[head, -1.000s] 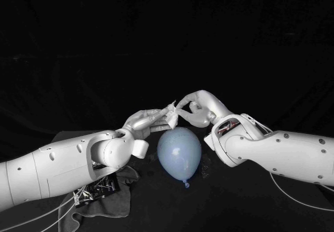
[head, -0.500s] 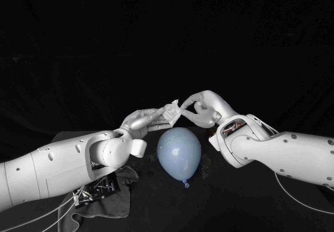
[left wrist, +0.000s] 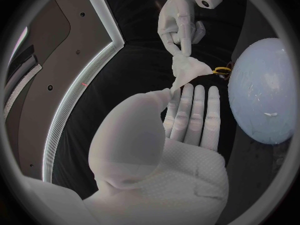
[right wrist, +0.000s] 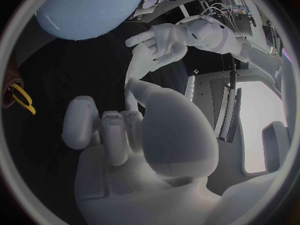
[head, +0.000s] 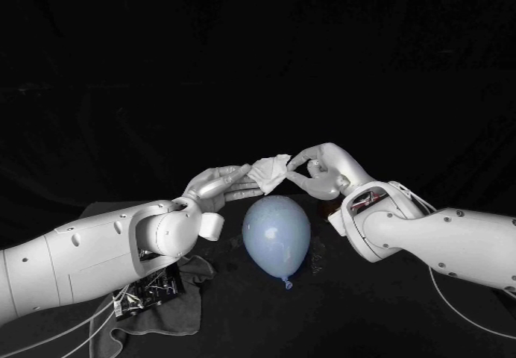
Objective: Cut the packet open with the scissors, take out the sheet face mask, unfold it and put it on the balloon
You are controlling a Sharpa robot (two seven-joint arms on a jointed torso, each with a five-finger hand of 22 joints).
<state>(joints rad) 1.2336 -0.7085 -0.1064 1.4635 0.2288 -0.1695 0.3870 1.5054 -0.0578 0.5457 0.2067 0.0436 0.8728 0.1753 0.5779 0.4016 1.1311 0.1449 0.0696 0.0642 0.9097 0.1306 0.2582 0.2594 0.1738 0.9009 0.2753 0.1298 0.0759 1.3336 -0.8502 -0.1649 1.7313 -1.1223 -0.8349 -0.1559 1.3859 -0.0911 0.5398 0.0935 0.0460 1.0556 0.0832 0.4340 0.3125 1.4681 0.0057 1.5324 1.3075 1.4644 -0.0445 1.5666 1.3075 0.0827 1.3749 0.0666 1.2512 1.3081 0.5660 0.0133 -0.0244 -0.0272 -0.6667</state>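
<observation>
The left hand [head: 223, 186] pinches one end of the crumpled white sheet face mask [head: 271, 171] at its fingertips. The right hand [head: 319, 168] grips the other end between thumb and a finger. The mask hangs in the air between them as a short bunched band, not yet unfolded, its long axis running hand to hand. Directly beneath lies the pale blue egg-shaped rubber balloon [head: 277, 231], midway across the black tabletop [head: 365, 321]. Its long axis crosses the mask's, with the knot toward the near edge. Both hands sit over its far, rounded end, about equally near. Opening the sheet probably means drawing the hands apart sideways. Yellow-handled scissors [left wrist: 220, 71] lie just beside the balloon.
</observation>
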